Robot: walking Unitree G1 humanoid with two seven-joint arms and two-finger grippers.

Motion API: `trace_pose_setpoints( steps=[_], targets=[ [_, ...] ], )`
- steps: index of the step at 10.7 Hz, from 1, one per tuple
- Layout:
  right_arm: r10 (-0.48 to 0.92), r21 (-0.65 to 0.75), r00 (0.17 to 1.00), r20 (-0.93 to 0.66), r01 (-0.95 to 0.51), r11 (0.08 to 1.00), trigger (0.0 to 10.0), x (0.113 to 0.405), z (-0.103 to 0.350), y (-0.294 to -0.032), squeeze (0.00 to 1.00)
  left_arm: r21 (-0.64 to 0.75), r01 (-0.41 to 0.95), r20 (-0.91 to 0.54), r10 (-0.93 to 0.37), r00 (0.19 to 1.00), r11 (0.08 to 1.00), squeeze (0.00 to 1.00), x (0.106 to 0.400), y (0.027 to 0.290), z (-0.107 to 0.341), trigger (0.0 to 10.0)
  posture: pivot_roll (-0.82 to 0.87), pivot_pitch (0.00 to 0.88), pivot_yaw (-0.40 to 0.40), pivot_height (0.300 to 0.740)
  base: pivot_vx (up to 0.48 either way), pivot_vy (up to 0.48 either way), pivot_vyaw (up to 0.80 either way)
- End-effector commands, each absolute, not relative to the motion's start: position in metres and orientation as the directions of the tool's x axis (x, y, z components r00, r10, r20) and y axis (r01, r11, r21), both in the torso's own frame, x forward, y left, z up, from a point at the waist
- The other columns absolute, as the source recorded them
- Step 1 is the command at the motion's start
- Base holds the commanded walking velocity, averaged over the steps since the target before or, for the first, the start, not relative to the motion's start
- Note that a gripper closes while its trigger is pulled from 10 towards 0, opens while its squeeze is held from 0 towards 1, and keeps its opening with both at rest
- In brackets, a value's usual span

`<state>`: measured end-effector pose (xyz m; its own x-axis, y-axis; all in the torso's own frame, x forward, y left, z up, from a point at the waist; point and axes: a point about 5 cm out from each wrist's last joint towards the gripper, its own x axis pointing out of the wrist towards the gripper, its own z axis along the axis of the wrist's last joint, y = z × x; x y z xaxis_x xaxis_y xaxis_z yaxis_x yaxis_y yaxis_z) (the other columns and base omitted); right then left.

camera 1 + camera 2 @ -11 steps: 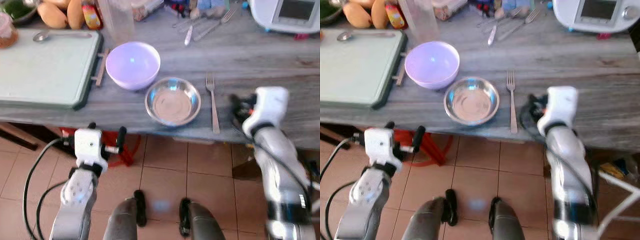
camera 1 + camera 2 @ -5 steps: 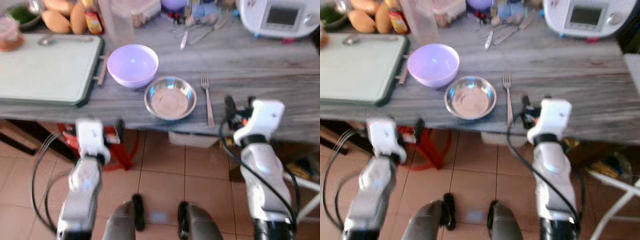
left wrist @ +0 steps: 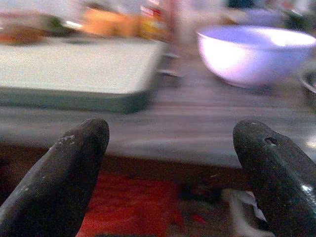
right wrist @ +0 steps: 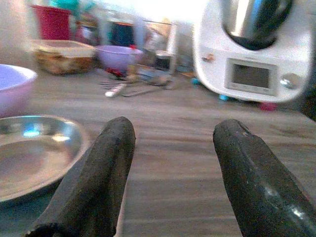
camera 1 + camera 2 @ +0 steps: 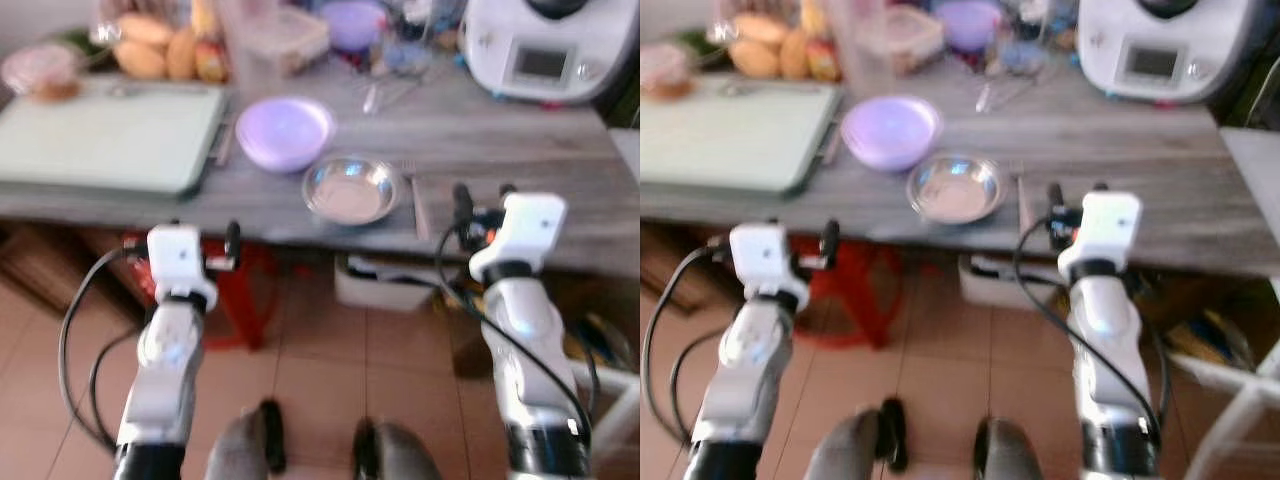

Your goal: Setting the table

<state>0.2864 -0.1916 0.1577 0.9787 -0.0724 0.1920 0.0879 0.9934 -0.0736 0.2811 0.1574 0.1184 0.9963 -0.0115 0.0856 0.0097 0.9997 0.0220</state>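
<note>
The round steel bowl (image 5: 351, 190) sits on the grey wooden table (image 5: 560, 170). Right pincer (image 5: 478, 203), released and empty, hovers just beside it at the table edge; left pincer (image 5: 205, 245) is released, in front of the edge.

No legible text, label or number on anything here.

**Colours on my screen**

I see a grey wood-grain table (image 5: 520, 150), a lilac bowl (image 5: 285, 131), a shiny silver steel bowl (image 5: 351, 189), a pale mint board (image 5: 100, 135) edged dark green, a white appliance (image 5: 540, 45), terracotta floor tiles (image 5: 330, 370), and black fingers (image 3: 59, 177).
</note>
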Motion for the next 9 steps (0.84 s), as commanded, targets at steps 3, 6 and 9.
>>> trace_pose_setpoints(
  steps=[3,6,9],
  targets=[
    [-0.044,-0.077,0.980,0.195,0.060,0.995,10.0,0.2905,0.1514,-0.1839,0.00,0.020,-0.006,0.077,0.005,0.997,1.000,0.00,0.2814,0.1603,0.1134,10.0,-0.07,0.061,0.019,0.740,-0.273,0.000,0.00],
    [-0.044,-0.074,0.977,0.210,0.061,0.995,10.0,0.2946,0.1517,-0.1837,1.00,0.022,-0.006,0.088,0.004,0.996,1.000,0.00,0.2804,0.1607,0.1143,10.0,-0.06,0.066,0.019,0.740,-0.178,0.000,0.00],
    [-0.046,-0.078,0.979,0.201,0.063,0.995,10.0,0.2940,0.1482,-0.1825,0.00,0.002,0.038,0.098,-0.038,0.994,0.999,0.00,0.2777,0.1523,0.1154,10.0,-0.06,0.084,0.025,0.740,0.000,0.000,0.00]
  ],
)
